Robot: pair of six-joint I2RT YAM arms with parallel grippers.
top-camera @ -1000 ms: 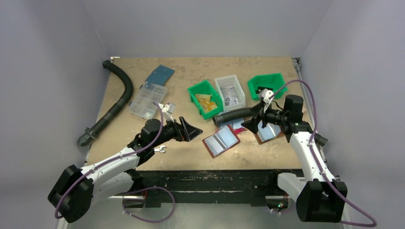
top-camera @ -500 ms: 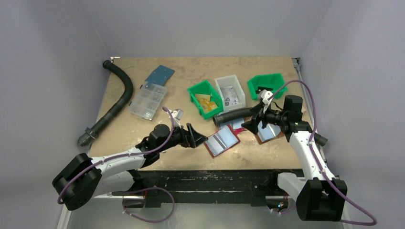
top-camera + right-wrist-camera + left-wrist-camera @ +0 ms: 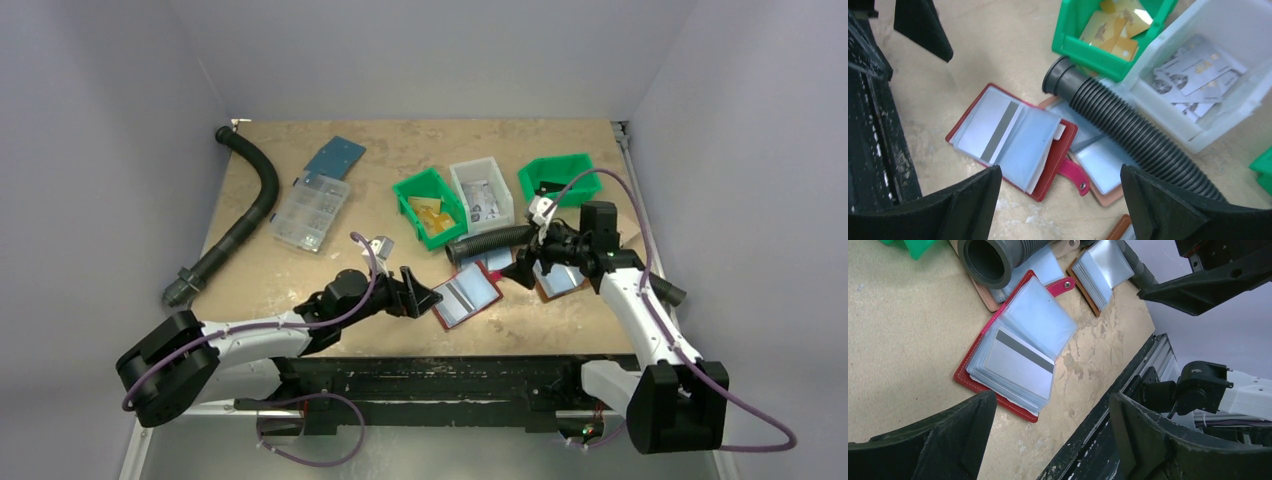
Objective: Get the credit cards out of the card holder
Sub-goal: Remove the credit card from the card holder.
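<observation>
The left arm is reaching in across the bench [image 3: 400,150]. Its end effector [image 3: 428,295], fingers spread and empty, is now hanging just beside the open card holder [image 3: 466,294] lying near the front edge. The right end effector [image 3: 520,270], also spread and empty, is edging closer from the other side. No card is out yet, so a first grab is likely next. One striped card [image 3: 1020,362] is showing through a pocket, but I cannot tell how many are sitting beneath it. The hose [image 3: 490,243] is covering the folders behind.
</observation>
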